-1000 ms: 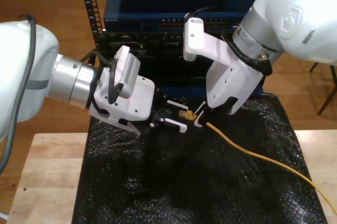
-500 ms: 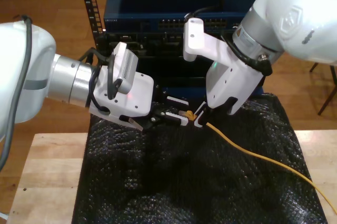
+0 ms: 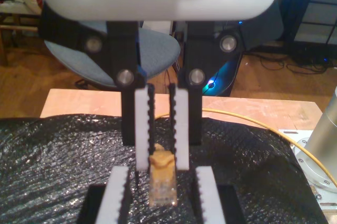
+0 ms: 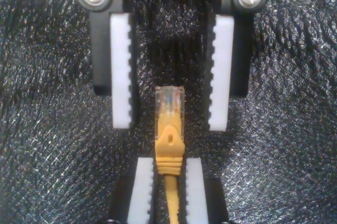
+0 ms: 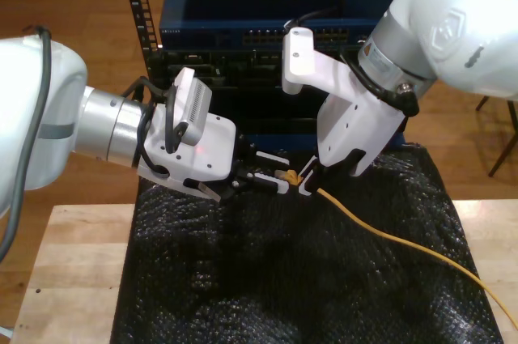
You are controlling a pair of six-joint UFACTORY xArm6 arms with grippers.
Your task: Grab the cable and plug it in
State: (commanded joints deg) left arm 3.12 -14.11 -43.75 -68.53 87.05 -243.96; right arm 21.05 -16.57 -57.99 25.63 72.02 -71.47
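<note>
The yellow-orange cable (image 5: 388, 239) runs across the black mat from the exterior view's lower right. My second gripper (image 4: 168, 163), pointing down from the exterior view's right, is shut on the cable's boot just behind the clear plug (image 4: 169, 100). The plug sticks out past its fingertips, well above the mat. My first gripper (image 3: 161, 174) reaches in level from the exterior view's left and faces the second gripper (image 3: 162, 161). It is open, its white pads (image 4: 122, 103) flanking the plug tip without touching it. The two grippers meet at the mat's far edge (image 5: 295, 176).
A dark blue network switch (image 5: 275, 12) with a row of ports stands in a rack just behind the mat (image 5: 283, 279). The mat covers a wooden table (image 5: 73, 271). A blue chair (image 3: 152, 55) lies beyond the table, and a metal arm base (image 3: 324, 150) stands on the table beside the mat.
My first gripper has shifted slightly, bringing its open fingers closer around the plug. The second gripper has kept still with the cable in it.
</note>
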